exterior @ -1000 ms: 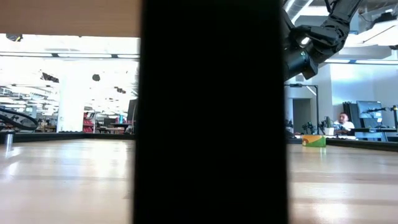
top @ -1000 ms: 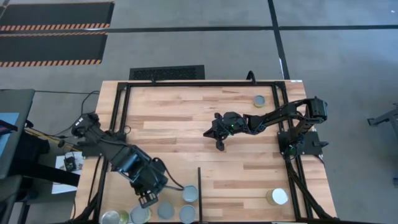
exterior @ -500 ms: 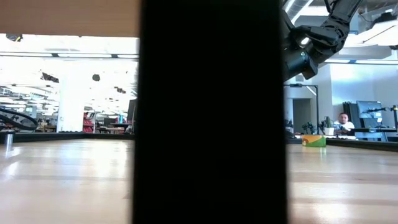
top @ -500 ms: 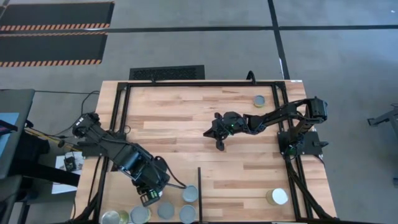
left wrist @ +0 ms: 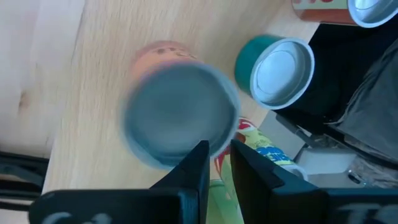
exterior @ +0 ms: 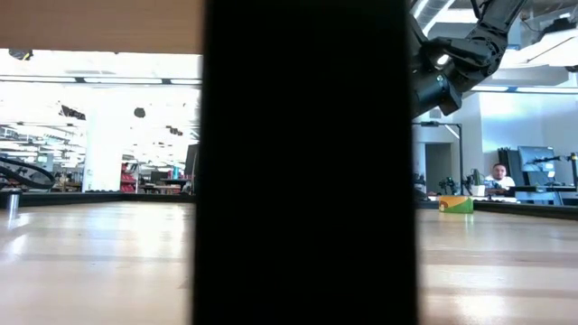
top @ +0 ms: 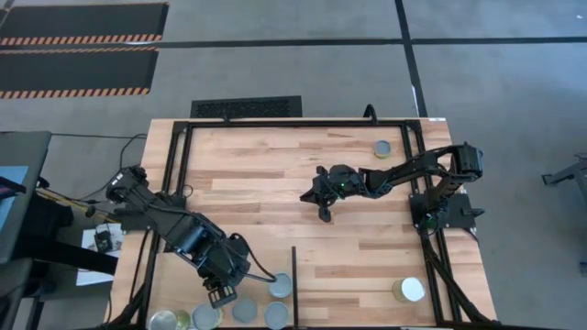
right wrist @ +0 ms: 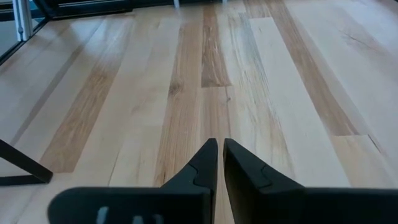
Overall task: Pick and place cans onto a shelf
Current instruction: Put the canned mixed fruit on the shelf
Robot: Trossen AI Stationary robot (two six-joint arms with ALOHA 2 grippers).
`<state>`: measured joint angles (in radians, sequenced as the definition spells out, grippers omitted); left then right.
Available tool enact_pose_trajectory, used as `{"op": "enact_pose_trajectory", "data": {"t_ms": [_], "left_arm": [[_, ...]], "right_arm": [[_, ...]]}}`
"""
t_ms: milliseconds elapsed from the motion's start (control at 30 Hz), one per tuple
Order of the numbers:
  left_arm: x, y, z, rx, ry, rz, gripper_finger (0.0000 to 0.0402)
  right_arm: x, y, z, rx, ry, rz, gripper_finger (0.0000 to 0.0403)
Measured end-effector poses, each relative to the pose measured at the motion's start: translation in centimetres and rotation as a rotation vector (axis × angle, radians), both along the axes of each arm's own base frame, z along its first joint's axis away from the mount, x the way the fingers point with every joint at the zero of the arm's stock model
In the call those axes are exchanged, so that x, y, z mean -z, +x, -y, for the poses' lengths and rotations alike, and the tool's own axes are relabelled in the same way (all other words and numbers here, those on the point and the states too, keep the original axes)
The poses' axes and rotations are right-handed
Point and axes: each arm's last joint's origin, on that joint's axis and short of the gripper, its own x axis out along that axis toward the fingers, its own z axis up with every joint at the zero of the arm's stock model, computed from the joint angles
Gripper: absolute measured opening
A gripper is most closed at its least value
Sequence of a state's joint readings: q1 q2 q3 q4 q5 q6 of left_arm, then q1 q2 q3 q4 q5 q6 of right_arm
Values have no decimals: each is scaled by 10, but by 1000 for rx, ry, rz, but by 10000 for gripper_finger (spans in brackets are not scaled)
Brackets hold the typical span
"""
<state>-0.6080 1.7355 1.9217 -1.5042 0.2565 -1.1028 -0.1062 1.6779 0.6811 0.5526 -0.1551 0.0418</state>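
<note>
While the left gripper [top: 216,295], fingers slightly apart, hovers over round silvery cans [top: 244,310], the right gripper [top: 324,214] is slightly open too

Two black jointed arms, left arm [top: 174,234] at lower left of the high view, right arm [top: 404,174] at centre right; bulky rounded housings, thin black cables trailing off the left one. Small green light on the right arm's wrist section [top: 341,190]. Wrist views show each arm's fingers [left wrist: 193,177] [right wrist: 205,165] as matte black angular wedges tapering to thin tips, on a wide flat black bar.
</note>
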Motion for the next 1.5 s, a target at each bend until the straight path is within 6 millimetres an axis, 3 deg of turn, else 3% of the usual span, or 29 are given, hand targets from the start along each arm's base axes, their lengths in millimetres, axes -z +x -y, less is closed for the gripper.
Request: {"op": "enact_pose_trajectory", "data": {"t_ms": [333,467,667,1500], "left_arm": [[0,2,0,62,42,65,61],[3,2,0,134,107,127,45],[17,2,2,181,122,83,3],[18,-15,11,153,122,-35,0]], "right_arm": [[0,0,0,0,1,0,49],[0,0,0,0,2,0,49],[1,0,-1,-1,3,-11,49],[1,-1,-1,-1,4,-17,49]]}}
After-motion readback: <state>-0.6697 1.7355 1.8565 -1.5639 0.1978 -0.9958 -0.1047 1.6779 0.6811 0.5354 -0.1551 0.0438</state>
